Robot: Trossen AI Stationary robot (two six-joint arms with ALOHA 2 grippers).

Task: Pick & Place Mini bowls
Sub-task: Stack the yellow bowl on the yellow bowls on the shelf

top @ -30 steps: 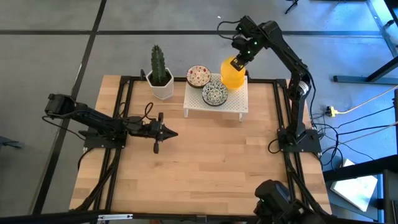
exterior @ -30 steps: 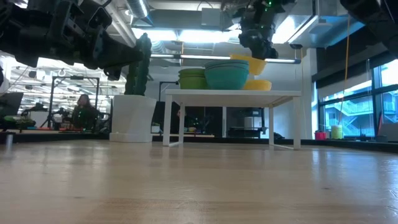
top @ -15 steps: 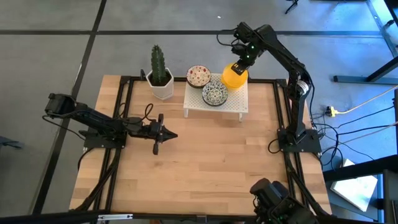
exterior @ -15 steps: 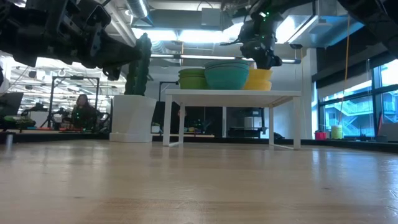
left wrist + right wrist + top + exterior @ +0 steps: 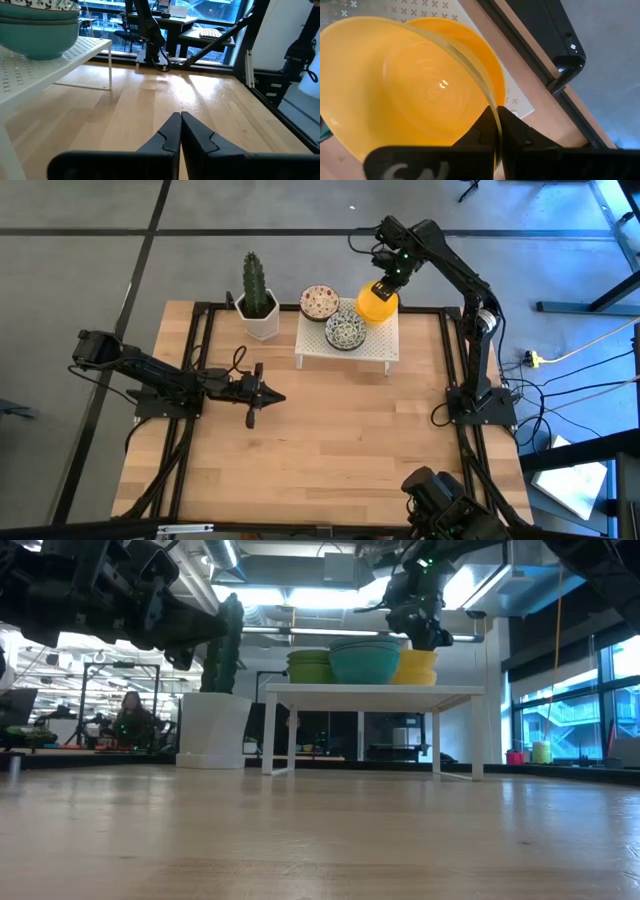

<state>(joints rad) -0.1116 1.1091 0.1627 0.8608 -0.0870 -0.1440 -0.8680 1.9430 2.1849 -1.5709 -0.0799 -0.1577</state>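
Note:
On the white perforated rack stand three stacks of mini bowls: red-speckled ones, blue-green patterned ones and plain yellow ones at the rack's far right corner. My right gripper hangs over the yellow stack, shut on the top yellow bowl; another yellow bowl shows beneath it. My left gripper waits, shut, above the table's left middle, well short of the rack. My right gripper pinches the top yellow bowl's rim on the bowl's far right side, one finger inside the bowl and one outside. The fingers come from above, slanting down. The bowl sits nested in the yellow stack on the rack.
A white hexagonal pot with a cactus stands left of the rack at the table's far edge. The wooden tabletop spreads out in front of the rack. A black frame runs along the table's sides.
My right gripper came down with the yellow bowl, which hung tilted and clear above the rack a second ago. The bowl now sits level on the yellow stack. Over the last half second nothing moved.

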